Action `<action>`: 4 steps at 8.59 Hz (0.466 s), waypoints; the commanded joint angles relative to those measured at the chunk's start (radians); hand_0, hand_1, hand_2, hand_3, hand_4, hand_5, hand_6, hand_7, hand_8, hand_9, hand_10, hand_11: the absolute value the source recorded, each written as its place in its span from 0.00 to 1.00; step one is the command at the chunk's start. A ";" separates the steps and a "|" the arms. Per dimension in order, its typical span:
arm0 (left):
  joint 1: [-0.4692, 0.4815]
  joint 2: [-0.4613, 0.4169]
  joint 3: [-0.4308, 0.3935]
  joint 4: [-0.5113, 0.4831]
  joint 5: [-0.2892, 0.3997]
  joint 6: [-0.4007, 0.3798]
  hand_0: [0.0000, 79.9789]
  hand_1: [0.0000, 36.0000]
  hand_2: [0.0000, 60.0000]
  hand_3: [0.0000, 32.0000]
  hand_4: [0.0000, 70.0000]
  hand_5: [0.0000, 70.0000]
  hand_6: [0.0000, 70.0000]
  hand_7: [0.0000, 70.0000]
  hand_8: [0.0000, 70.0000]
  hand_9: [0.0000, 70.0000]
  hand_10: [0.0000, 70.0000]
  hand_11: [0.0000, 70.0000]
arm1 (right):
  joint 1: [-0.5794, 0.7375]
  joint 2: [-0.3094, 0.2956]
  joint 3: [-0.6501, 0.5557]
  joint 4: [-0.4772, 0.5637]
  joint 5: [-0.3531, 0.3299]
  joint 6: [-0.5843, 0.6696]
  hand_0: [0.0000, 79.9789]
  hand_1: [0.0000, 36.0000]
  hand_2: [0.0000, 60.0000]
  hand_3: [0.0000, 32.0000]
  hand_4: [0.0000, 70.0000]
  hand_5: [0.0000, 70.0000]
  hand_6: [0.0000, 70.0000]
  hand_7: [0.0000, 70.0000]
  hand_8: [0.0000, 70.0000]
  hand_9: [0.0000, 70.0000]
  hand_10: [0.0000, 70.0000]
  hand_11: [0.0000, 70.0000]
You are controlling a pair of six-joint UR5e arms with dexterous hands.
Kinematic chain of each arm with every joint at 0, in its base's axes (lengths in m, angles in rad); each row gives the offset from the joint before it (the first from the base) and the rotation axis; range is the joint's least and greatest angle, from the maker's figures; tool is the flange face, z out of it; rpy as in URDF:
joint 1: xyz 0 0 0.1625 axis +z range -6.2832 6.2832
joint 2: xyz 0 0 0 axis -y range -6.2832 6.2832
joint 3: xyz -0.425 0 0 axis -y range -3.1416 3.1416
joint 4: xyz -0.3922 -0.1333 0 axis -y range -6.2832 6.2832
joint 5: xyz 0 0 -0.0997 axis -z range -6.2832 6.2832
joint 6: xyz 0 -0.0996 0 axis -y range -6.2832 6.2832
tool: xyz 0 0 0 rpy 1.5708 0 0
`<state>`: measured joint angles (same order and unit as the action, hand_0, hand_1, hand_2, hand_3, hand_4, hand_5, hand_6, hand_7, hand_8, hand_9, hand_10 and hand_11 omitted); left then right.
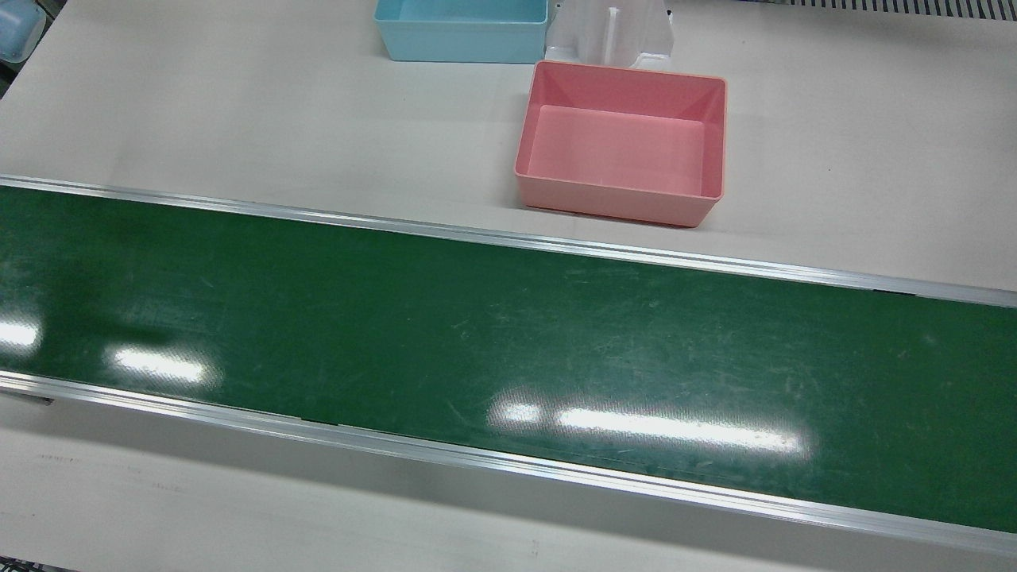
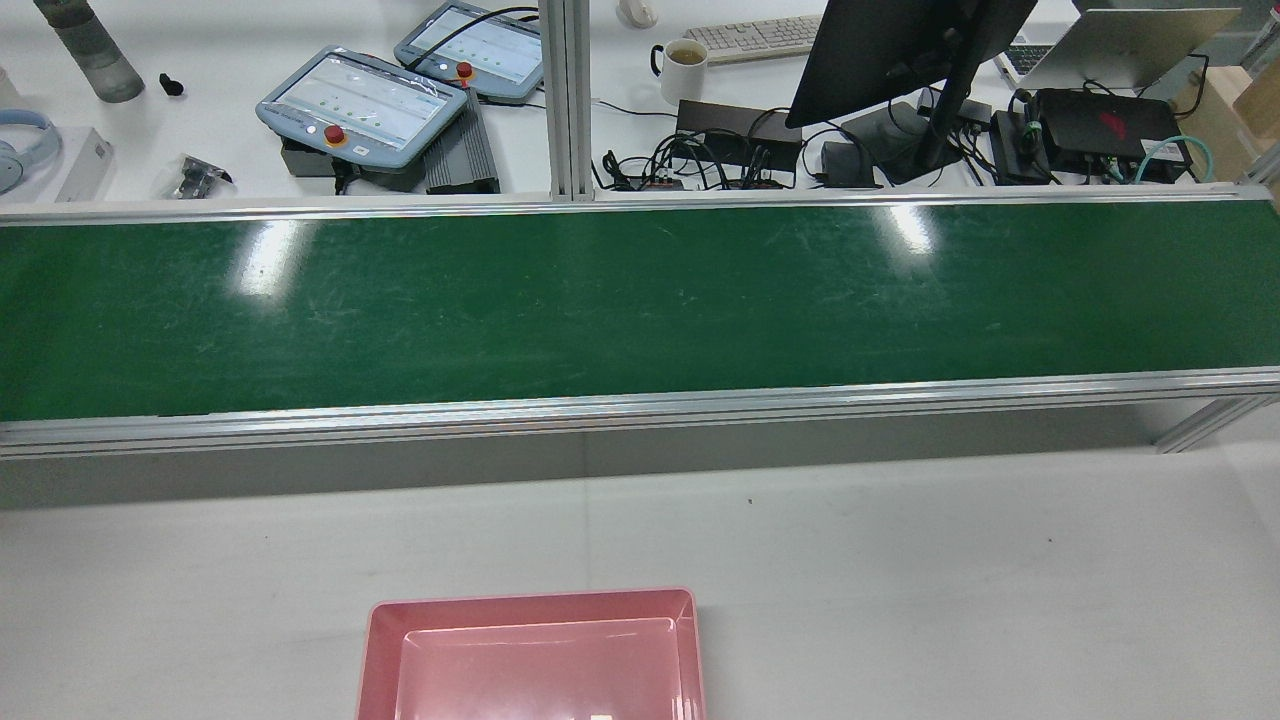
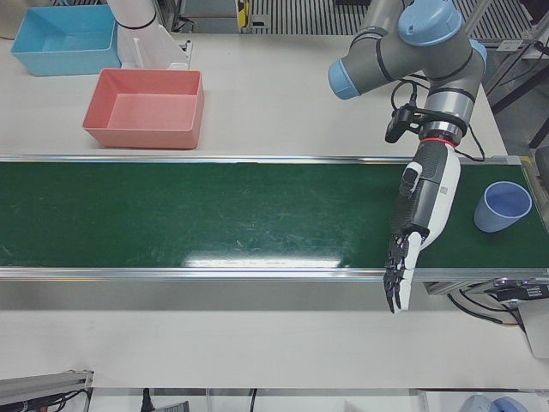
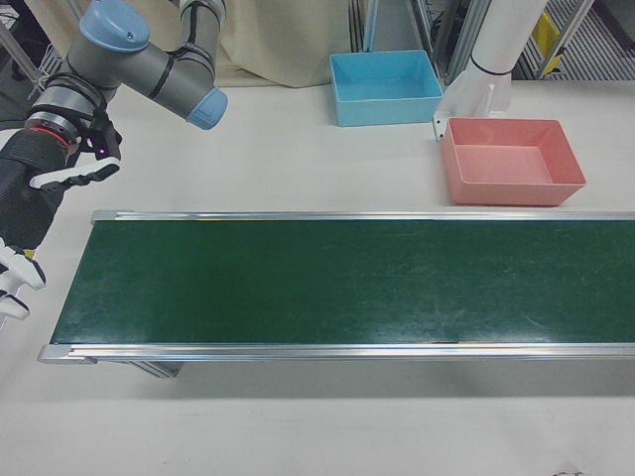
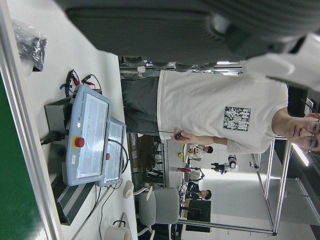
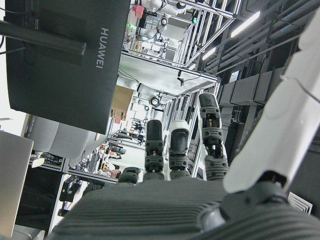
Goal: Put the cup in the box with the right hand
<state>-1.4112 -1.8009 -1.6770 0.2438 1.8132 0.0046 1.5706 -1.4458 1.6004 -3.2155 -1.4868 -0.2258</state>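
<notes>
A light blue cup (image 3: pixel 503 206) stands upright on the green belt (image 3: pixel 214 215), at the belt end by my left arm. My left hand (image 3: pixel 420 215) hangs just beside the cup, apart from it, fingers stretched nearly level and open. The pink box (image 3: pixel 141 137) sits on the white table behind the belt, and nothing lies in it (image 1: pixel 612 202). My right hand (image 4: pixel 22 223) hovers off the opposite belt end, partly cut by the view's edge. In the right hand view its fingers (image 6: pixel 177 145) are straight and hold nothing.
A blue box (image 4: pixel 387 99) stands behind the pink box (image 4: pixel 516 193), next to a white pedestal (image 4: pixel 486 79). Beyond the belt in the rear view are teach pendants (image 2: pixel 365 105), a monitor (image 2: pixel 900 50) and cables. A person (image 5: pixel 220 115) stands there.
</notes>
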 commanded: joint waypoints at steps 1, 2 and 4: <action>0.000 0.000 -0.001 0.000 0.000 0.000 0.00 0.00 0.00 0.00 0.00 0.00 0.00 0.00 0.00 0.00 0.00 0.00 | -0.004 -0.010 0.009 -0.010 -0.003 0.000 0.57 0.60 0.77 0.00 0.15 0.07 0.22 1.00 0.20 0.43 0.00 0.02; 0.000 0.000 -0.001 0.000 0.000 0.000 0.00 0.00 0.00 0.00 0.00 0.00 0.00 0.00 0.00 0.00 0.00 0.00 | -0.018 -0.013 0.012 -0.017 -0.003 -0.001 0.58 0.66 0.80 0.00 0.14 0.08 0.21 0.94 0.19 0.42 0.00 0.01; 0.000 0.000 -0.003 0.000 0.000 0.000 0.00 0.00 0.00 0.00 0.00 0.00 0.00 0.00 0.00 0.00 0.00 0.00 | -0.058 -0.025 0.067 -0.111 0.006 -0.027 0.59 0.71 0.80 0.00 0.05 0.09 0.19 0.85 0.17 0.38 0.00 0.01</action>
<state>-1.4112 -1.8009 -1.6781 0.2439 1.8132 0.0046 1.5521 -1.4586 1.6156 -3.2417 -1.4888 -0.2276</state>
